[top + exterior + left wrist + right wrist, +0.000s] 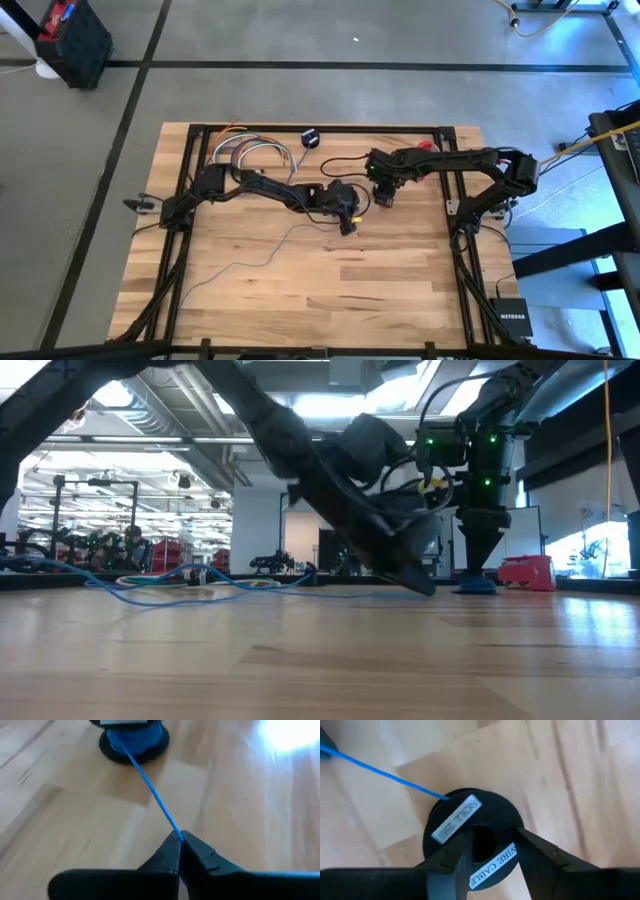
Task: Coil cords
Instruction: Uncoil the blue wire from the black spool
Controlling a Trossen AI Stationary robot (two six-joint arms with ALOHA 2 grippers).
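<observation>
On a light wooden table (300, 290) framed in black rails, two dark robot arms met near the middle. Seen from above, the left arm reached in from the left edge and its gripper (349, 222) sat low over the boards just right of centre. Its wrist camera showed the two black fingers (167, 855) pressed together, pinching a thin blue cord (152, 795) between their tips. From that pinch the cord ran in a taut, straight line across the wood to a black spool (132, 742) wound with blue, a short way off.

The right arm came in from the right edge, and its gripper (385, 193) hung over the same spool (470, 837). In its wrist view the black round top of the spool, bearing white printed labels, lay between two spread fingers (540, 852); the jaws stood apart on either side of it, and whether they touched it could not be told. The blue cord (385, 775) left the spool's side.

From table height, the spool (476, 586) stood on the boards under the upright right gripper (481, 555), with the left gripper (415, 580) slanting down just beside it.

More of the cord trailed in a loose curve (240, 262) toward the front left. A bundle of coloured wires (245, 155) and a small black puck (310, 138) lay near the back rail.
</observation>
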